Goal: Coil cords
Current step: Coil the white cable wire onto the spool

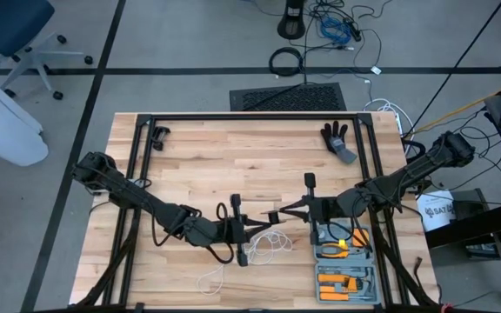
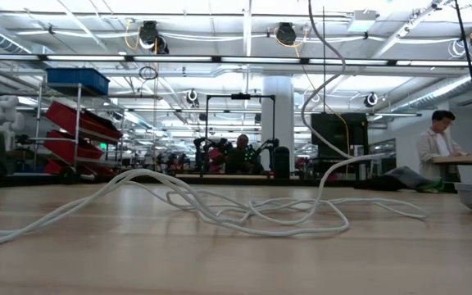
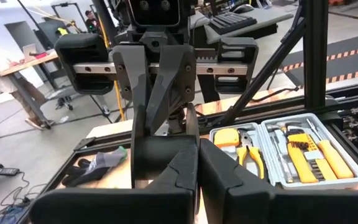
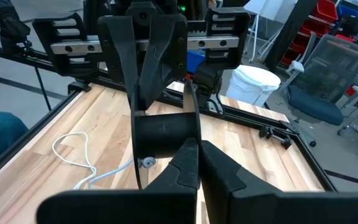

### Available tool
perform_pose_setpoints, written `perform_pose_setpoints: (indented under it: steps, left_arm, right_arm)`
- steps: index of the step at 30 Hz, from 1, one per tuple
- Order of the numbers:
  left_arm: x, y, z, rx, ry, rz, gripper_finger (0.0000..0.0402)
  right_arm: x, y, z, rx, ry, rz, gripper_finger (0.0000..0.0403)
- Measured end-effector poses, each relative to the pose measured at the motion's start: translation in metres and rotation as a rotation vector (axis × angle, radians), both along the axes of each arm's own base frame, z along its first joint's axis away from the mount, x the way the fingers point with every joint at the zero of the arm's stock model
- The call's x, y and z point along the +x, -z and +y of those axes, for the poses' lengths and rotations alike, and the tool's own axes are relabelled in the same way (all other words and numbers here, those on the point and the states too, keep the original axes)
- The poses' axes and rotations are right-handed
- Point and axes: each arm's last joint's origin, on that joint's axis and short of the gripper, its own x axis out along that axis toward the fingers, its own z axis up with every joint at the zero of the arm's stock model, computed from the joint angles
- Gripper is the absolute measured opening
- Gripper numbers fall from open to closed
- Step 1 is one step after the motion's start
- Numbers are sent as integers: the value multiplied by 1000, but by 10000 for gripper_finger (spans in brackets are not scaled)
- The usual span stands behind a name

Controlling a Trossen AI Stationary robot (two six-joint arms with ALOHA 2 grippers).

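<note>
The black reel (image 1: 273, 216) hangs above the table's middle between my two grippers, which face each other. Its thick hub (image 4: 165, 134) and thin flanges show in both wrist views. My left gripper (image 1: 263, 224) comes from the table's left and is shut on the reel. My right gripper (image 1: 283, 211) comes from the right and is shut on it too. The thin white cord (image 1: 272, 247) lies in loose loops on the wood below, toward the near edge, with one strand (image 4: 114, 175) running up toward the reel. My left gripper pinches the reel at a thin flange's edge (image 3: 191, 127) between its two fingers, coming in about level from the table's left. The reel is lifted clear of the table. My own fingers hide the exact place of contact. My right gripper pinches the reel at the flange edge (image 4: 189, 102) nearest its fingertips, coming in about level from the table's right. The hub lies crosswise in front of the fingers, clear of the wood. The fingers' free ends cover the contact itself.
An open tool case (image 1: 344, 261) with orange-handled tools lies at the near right. A black glove (image 1: 337, 139) lies at the far right. A black frame (image 1: 250, 117) rims the table. More slack cord (image 1: 211, 280) lies near the front edge. A person (image 2: 441, 147) stands beyond.
</note>
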Motion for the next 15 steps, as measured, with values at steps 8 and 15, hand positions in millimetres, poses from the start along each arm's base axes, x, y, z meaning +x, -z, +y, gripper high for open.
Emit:
perform_pose_setpoints:
  steps: [8,15]
  left_arm:
    - [-1,0,-1,-3,3,0,5]
    - [0,1,-2,-32,1,-3,3]
  right_arm:
    - [0,0,0,0,0,-1,2]
    - [-1,-1,-1,-12,33,-7,47]
